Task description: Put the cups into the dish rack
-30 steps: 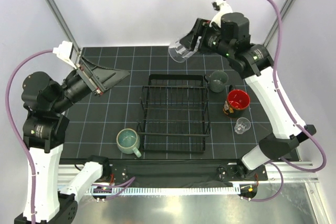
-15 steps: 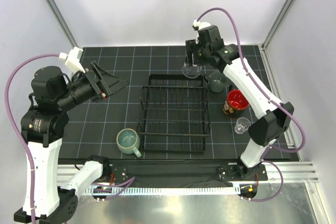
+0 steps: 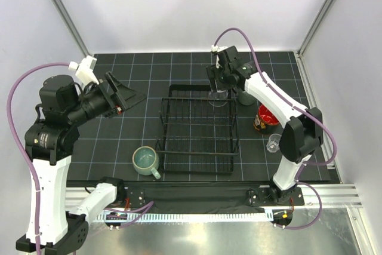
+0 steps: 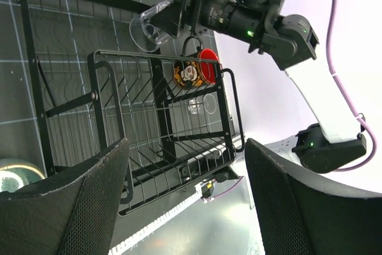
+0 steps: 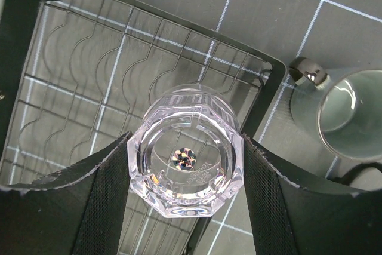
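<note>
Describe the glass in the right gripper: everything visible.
The clear glass has a thick, faceted, eight-sided base with a tiny mark at its centre. It hangs mouth-down, base up, pinched on two sides by the right gripper's fingers, above the far right corner of the dish rack. Contact with the rack cannot be told.

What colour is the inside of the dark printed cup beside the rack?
Red inside the printed cup, clearest in the left wrist view.

Embossed lettering on base of clear glass (image 5: 186, 159), too small to read, no other legible text
</note>
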Robot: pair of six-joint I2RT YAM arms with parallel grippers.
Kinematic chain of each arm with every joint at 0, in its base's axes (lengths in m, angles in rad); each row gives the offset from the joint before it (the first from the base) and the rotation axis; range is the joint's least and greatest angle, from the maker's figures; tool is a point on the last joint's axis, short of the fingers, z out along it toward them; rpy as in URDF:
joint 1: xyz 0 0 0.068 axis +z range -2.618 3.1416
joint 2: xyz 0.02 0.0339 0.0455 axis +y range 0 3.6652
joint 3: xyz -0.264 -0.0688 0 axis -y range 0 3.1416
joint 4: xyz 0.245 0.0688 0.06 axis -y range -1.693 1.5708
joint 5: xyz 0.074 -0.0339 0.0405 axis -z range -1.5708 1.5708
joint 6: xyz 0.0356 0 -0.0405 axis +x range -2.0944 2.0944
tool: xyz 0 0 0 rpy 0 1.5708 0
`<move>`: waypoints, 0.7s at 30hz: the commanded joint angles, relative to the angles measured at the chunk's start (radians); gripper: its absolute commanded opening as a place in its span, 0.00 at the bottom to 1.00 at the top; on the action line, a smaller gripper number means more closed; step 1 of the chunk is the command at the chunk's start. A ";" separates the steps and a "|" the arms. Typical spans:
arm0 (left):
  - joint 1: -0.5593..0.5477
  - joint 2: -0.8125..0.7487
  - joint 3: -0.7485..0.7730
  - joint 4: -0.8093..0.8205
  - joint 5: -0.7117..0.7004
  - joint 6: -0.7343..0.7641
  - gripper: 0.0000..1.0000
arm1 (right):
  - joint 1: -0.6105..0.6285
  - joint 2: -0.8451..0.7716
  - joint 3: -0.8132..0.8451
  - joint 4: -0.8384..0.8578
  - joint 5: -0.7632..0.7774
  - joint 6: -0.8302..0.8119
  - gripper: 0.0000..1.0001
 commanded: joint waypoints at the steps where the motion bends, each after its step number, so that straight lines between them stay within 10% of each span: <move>1: -0.002 0.009 0.012 -0.030 -0.004 0.018 0.75 | 0.002 0.016 0.002 0.102 -0.005 -0.021 0.04; 21: -0.001 0.035 0.015 -0.095 -0.038 0.025 0.73 | -0.011 0.091 -0.113 0.314 0.057 -0.015 0.04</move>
